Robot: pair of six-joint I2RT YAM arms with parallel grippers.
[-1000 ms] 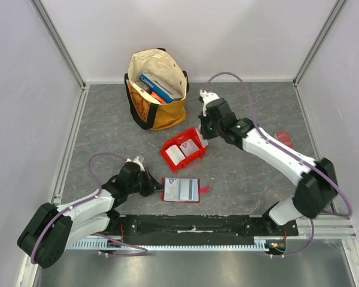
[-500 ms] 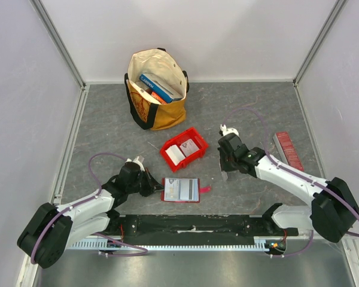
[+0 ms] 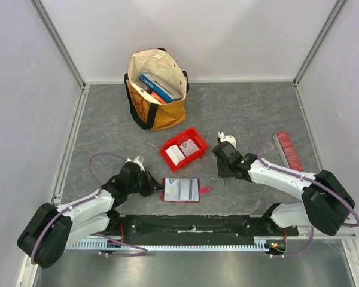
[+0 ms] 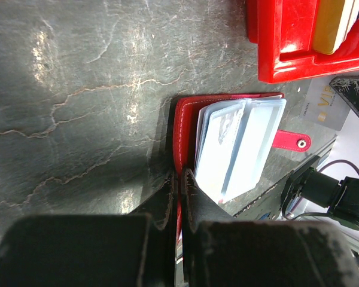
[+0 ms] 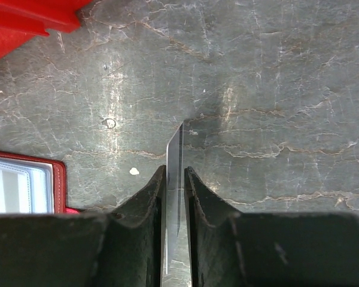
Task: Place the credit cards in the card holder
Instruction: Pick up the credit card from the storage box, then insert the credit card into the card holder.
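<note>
The right gripper [image 3: 223, 172] has a credit card [image 5: 176, 152] edge-on between narrowly parted jaws, but whether they pinch it cannot be told. The open card holder [image 3: 180, 189] lies at its 8 o'clock in the top view, long axis 3-to-9. The left gripper [image 4: 179, 176] is clamped on the holder's 9 o'clock edge; bare table separates card and holder, with the red bin [image 3: 188, 159] at 11 o'clock.
</note>
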